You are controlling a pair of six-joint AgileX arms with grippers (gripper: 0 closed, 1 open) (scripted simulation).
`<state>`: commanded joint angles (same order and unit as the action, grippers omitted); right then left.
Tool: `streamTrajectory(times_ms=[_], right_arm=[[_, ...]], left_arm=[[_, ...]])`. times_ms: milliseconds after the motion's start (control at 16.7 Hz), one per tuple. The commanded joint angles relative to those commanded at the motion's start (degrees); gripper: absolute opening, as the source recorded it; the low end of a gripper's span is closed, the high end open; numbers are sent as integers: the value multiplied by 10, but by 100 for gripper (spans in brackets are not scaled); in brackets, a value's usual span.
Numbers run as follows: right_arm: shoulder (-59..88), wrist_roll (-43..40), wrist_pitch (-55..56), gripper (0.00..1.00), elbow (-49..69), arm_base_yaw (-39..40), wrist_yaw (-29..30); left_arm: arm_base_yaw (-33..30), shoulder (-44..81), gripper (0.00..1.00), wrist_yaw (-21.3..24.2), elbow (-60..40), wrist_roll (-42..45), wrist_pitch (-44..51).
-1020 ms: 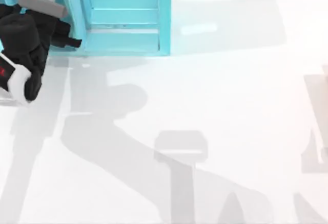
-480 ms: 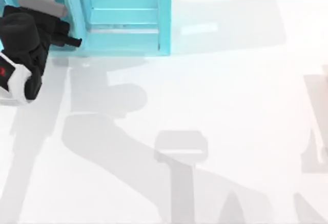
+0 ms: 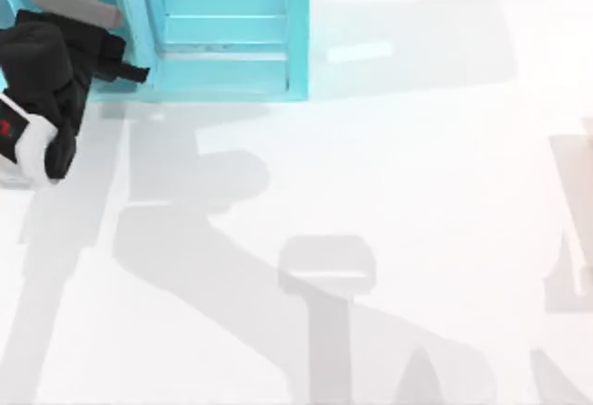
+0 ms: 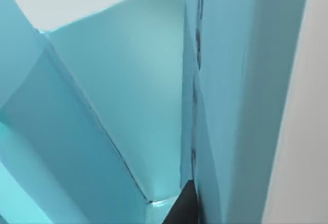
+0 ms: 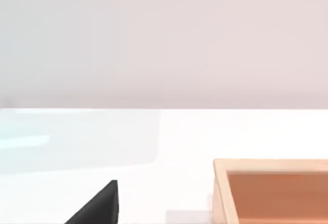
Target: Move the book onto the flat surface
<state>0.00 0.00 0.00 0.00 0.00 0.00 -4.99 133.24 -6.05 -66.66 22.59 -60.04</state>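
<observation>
The turquoise shelf unit (image 3: 227, 44) stands at the table's back left. In its left compartment a grey-white edge (image 3: 74, 8) with a small red mark above it is part of my left arm. My left arm (image 3: 42, 71) reaches in from the left edge, one black fingertip (image 3: 137, 74) against the shelf's front. In the left wrist view a dark fingertip (image 4: 185, 208) lies against a tall teal-blue slab (image 4: 241, 96), with teal walls around it. The flat surface (image 3: 398, 183), the white tabletop, spreads to the right and front. My right arm is parked, and one black fingertip (image 5: 100, 203) shows over the table.
A shallow wooden box (image 5: 271, 193) lies on the table near my right gripper. Arm shadows fall across the middle of the tabletop (image 3: 324, 266). The shelf unit's walls close in tightly around my left gripper.
My left arm has crept slightly towards the shelf unit. The grey-white edge in the shelf has moved slightly with the arm.
</observation>
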Motion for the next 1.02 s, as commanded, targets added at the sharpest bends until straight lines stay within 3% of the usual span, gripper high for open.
streamTrajectory(times_ms=[600,1020], right_arm=[[0,0,0,100,0,0,0],[0,0,0,100,0,0,0]], left_arm=[[3,-4,0,-1,7,3,5],[-1,-208,0,-12,88,-3,130]])
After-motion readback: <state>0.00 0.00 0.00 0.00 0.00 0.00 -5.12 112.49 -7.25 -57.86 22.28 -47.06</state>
